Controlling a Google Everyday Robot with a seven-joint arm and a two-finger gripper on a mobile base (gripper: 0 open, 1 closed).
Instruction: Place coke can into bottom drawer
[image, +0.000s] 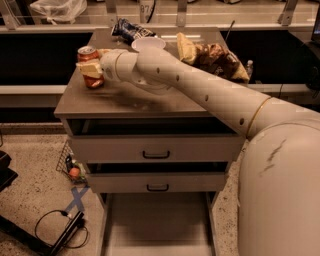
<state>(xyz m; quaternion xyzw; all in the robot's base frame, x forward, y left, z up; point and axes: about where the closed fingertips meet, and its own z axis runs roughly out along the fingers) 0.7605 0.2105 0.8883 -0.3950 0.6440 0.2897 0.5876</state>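
Pincer (90, 69) at coke can (88, 52) atop cabinet (131, 101)

Red coke can (88, 53) at cream tool (88, 68)

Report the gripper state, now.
Gripper: at the coke can on the cabinet top; open or shut cannot be told.
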